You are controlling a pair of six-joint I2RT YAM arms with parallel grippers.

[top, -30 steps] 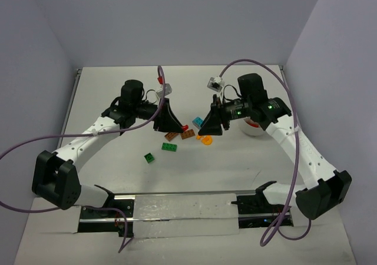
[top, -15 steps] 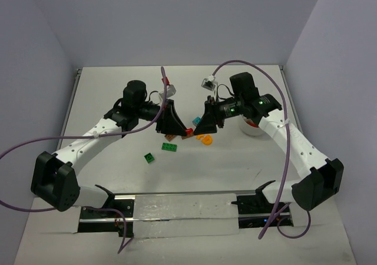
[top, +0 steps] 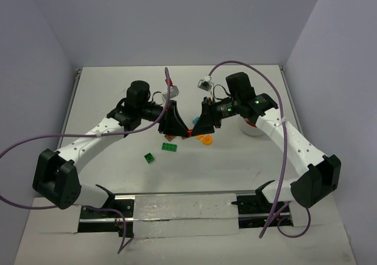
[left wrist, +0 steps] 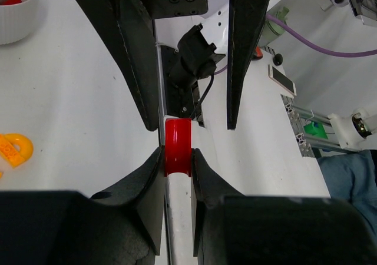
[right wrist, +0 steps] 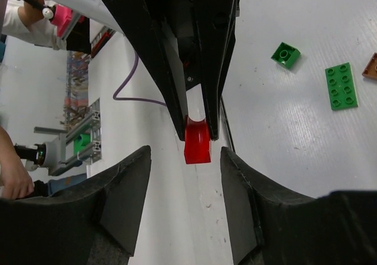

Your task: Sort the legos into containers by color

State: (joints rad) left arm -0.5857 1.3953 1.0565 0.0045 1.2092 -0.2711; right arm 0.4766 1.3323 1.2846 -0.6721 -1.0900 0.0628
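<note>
A: So, which step is this?
B: A handover, I'd say, above the bench's middle. The left gripper (left wrist: 177, 159) clamps a red brick (left wrist: 178, 140); the right gripper (right wrist: 186, 152) has its jaws apart either side of it. Next the right must close before the left lets go.
A: Count?
B: Two grippers, one bowl (left wrist: 17, 25) toward the right edge, one green plate (right wrist: 341, 86), one green brick (right wrist: 285, 54), two brown plates (right wrist: 371, 68) showing, one orange curve (left wrist: 13, 148) for sure.
</note>
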